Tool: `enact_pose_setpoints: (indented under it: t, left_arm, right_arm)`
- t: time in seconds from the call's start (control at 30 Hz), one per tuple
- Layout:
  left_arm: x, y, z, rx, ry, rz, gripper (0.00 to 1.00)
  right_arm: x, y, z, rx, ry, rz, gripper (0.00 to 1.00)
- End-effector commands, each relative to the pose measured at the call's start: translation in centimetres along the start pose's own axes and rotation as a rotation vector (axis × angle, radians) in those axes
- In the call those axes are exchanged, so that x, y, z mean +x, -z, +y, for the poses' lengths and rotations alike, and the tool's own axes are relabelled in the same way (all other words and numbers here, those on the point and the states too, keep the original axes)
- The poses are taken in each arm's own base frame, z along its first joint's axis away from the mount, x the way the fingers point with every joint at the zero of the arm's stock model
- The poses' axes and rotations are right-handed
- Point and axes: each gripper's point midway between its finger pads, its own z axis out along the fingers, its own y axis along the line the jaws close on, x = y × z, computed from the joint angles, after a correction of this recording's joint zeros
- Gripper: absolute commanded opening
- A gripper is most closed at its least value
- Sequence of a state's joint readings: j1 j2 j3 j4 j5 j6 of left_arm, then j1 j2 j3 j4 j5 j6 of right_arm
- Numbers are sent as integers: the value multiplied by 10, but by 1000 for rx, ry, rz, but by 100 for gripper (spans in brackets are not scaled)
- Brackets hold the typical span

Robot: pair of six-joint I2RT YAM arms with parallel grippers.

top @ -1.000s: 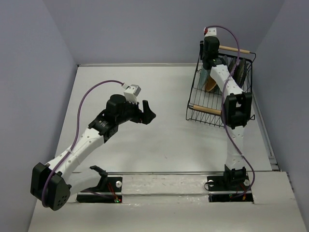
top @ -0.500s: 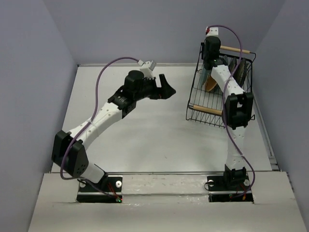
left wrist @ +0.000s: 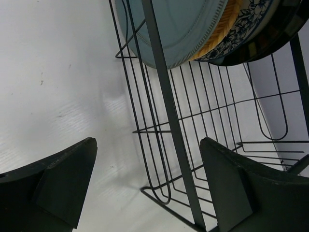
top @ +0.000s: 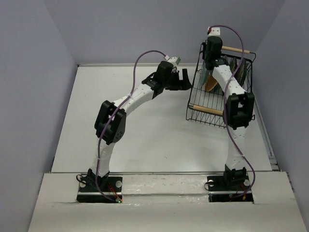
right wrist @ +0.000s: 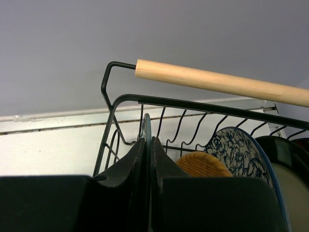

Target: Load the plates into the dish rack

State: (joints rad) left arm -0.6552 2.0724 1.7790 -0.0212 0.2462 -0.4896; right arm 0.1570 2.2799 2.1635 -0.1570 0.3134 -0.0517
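The right pincer (right wrist: 146, 141) is pressed together on the upper rim of the teal plate (left wrist: 178, 29), which stands on edge in the dish rack (top: 203, 99) at the upper right of the overhead view. The left pincer (left wrist: 147, 145) gapes wide and holds nothing, just beside the rack's left wall.

There is one rack with two wooden handles (right wrist: 217, 82). In it stand one teal plate, one orange-tan plate (right wrist: 203, 165), one blue-flowered plate (right wrist: 236, 150) and at least one dark-rimmed plate (right wrist: 282, 166).

The bench (top: 145, 130) is white and the walls (top: 120, 29) are lilac-grey.

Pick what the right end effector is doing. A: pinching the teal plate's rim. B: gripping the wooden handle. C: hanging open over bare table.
A: the right end effector is shut on the teal plate at its thin edge, inside the dish rack, below the wooden handle.
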Motion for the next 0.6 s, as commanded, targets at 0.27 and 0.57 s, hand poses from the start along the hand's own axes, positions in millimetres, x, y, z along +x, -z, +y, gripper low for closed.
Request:
enact_pose_setpoints:
  t: [0.27, 0.57]
  left_arm:
    - [1, -39, -33, 59, -134, 17, 98]
    - [31, -56, -29, 56, -195, 88, 6]
  right_arm:
    - [28, 1, 33, -130, -21, 62, 7]
    - [33, 1, 34, -133, -24, 74, 7]
